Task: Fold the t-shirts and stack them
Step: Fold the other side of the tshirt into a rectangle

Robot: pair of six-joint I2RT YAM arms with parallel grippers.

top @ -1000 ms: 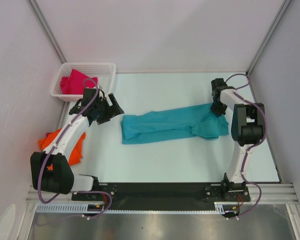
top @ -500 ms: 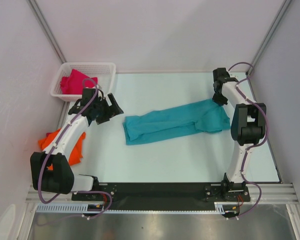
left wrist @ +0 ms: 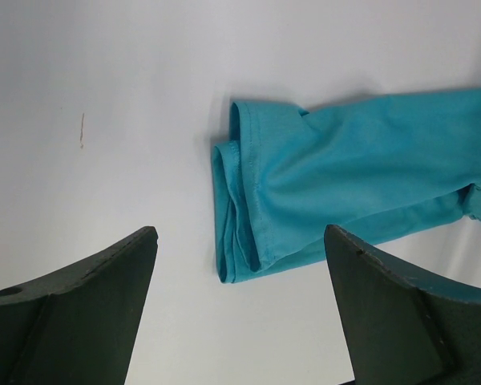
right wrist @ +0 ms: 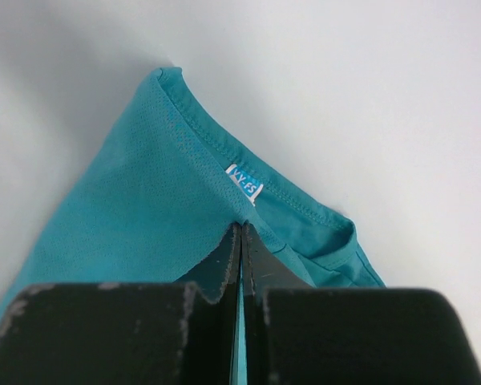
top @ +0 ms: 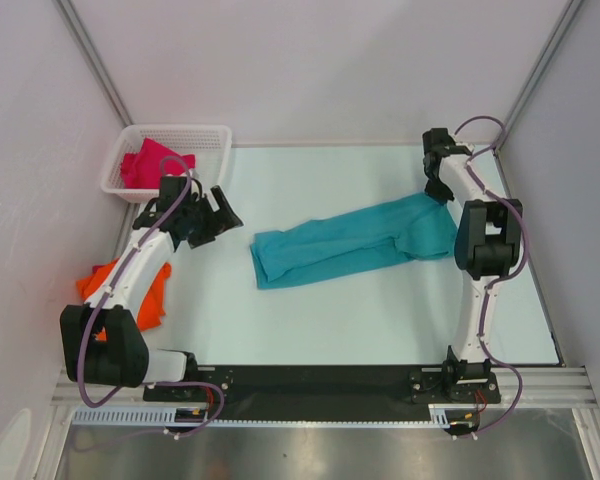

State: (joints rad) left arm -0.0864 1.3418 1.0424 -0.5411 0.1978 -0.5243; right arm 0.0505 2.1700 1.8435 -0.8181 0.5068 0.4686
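Note:
The teal-blue t-shirt (top: pixel 355 240) lies as a long folded strip across the middle of the table. My right gripper (top: pixel 438 192) is shut on its collar end near the label (right wrist: pixel 242 183), at the far right. My left gripper (top: pixel 208 218) is open and empty, left of the shirt's folded left end (left wrist: pixel 240 200), apart from it. The magenta-red t-shirt (top: pixel 152 163) lies in the white basket (top: pixel 212 135). The bright orange t-shirt (top: pixel 150 300) lies crumpled at the left table edge, partly hidden by my left arm.
The white lattice basket stands at the back left corner. Side walls and metal posts close in the table on left, right and back. The arm bases sit on the black rail (top: pixel 320 380) at the near edge.
My right gripper has pulled the teal shirt's collar end toward the back right, stretching and straightening the strip. The shirt's left end slid slightly right. My left gripper barely moved.

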